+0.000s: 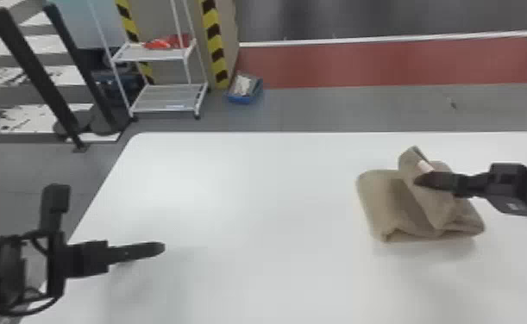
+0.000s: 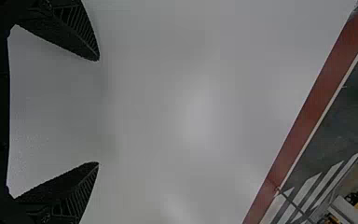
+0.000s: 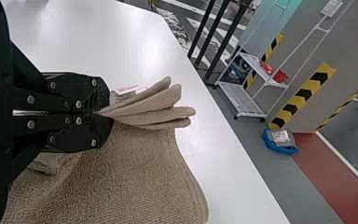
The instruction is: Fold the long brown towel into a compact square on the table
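Observation:
The brown towel point(image 1: 376, 198) lies folded in a bundle on the right part of the white table point(image 1: 232, 194), one layered flap raised with a pale label on it. My right gripper point(image 1: 421, 180) comes in from the right side at that flap. In the right wrist view my right gripper point(image 3: 103, 113) is shut on several pinched layers of the towel point(image 3: 135, 177). Well away from the towel, my left gripper point(image 1: 161, 248) is over the table's left part. The left wrist view has the left gripper point(image 2: 98, 112) open, its fingers wide apart with nothing between them.
The table's far edge runs behind the towel. On the floor beyond stand a white shelf cart point(image 1: 167, 97) with red items, a blue bin point(image 1: 244, 88) and a striped pillar point(image 1: 215, 47). Dark posts point(image 1: 38, 73) stand at the back left.

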`<state>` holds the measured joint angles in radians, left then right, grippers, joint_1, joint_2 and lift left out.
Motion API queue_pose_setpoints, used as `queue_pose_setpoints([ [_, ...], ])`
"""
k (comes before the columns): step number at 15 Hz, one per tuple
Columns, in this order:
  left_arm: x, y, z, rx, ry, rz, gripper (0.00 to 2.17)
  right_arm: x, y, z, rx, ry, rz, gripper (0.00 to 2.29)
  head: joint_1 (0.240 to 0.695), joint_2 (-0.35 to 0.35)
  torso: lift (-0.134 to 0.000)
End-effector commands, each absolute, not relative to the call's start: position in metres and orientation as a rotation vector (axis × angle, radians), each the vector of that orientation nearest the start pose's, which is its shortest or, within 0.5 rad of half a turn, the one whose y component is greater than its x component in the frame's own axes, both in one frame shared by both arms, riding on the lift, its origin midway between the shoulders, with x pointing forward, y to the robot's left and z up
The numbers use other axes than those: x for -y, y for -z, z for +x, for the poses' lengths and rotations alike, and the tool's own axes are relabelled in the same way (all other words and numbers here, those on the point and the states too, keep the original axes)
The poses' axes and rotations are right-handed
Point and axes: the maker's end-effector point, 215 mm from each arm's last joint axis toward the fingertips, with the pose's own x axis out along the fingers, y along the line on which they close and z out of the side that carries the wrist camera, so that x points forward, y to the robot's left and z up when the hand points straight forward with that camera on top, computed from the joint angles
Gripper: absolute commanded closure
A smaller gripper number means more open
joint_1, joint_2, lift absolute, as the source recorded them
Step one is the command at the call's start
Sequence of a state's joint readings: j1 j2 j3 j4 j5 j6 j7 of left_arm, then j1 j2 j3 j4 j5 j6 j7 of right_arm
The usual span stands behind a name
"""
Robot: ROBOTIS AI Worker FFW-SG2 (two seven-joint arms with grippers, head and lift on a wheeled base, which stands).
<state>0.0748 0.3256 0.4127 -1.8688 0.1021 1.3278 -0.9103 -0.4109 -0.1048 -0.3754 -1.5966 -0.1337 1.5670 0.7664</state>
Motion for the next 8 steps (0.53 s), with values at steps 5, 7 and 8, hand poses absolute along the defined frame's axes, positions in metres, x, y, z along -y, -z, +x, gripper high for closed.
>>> queue_pose_setpoints([
  [5, -0.354, 0.452, 0.410, -0.916, 0.379, -0.420, 0.08, 0.206, 0.399, 0.527, -0.937, -0.486, 0.721, 0.82, 0.695, 0.160, -0.124],
  [7, -0.355, 0.451, 0.410, -0.913, 0.378, -0.419, 0.08, 0.198, 0.396, 0.534, -0.867, -0.515, 0.732, 0.00, 0.695, 0.171, -0.124],
  [8, -0.355, 0.452, 0.410, -0.915, 0.378, -0.421, 0.08, 0.196, 0.388, 0.541, -0.808, -0.536, 0.740, 0.00, 0.695, 0.176, -0.124],
])
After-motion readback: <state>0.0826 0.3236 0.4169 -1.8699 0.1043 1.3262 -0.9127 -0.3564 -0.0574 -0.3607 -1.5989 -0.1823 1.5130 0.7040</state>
